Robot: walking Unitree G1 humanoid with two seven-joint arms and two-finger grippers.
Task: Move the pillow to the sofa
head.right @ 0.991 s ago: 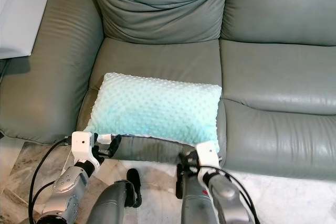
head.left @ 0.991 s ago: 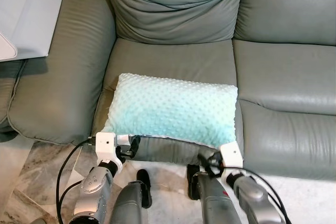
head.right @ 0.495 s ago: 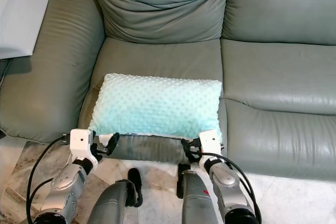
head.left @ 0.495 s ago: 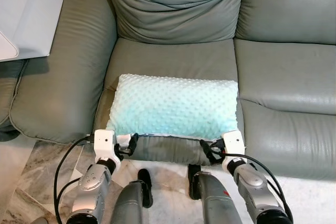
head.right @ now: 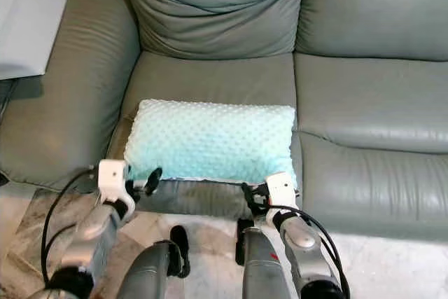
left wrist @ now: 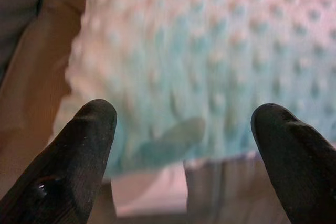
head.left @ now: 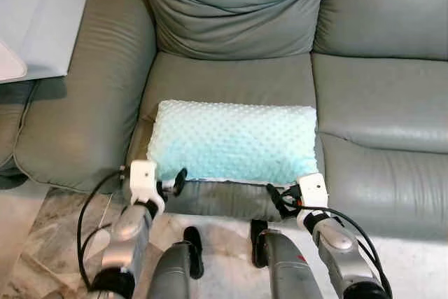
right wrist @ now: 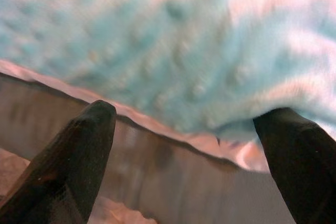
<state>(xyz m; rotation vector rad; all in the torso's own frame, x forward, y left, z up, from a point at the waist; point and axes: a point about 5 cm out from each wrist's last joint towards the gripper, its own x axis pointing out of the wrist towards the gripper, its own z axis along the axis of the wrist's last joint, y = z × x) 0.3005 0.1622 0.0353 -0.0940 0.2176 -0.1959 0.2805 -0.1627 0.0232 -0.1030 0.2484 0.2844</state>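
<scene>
The mint-green dotted fleece pillow (head.left: 233, 141) lies lengthwise along the grey leather sofa's (head.left: 378, 89) front seat edge, just ahead of the left gripper (head.left: 170, 185) and right gripper (head.left: 280, 199), both spread wide and holding nothing, 1 beneath each front corner.

A pale, flat white object (head.left: 31, 22) is lying at the upper left, past the grey-green armrest, its lower edge overhanging a darker grey surface (head.left: 14, 113) that is sitting beneath it; what the object is cannot be told. A marbled stone floor (head.left: 49, 229) in beige and brown veins is spreading along the bottom, running under the front of the seating. To the lower right, a lighter, speckled stretch of floor (head.left: 413, 264) is showing. Black cables (head.left: 82, 225) are looping over the floor on the left side.
</scene>
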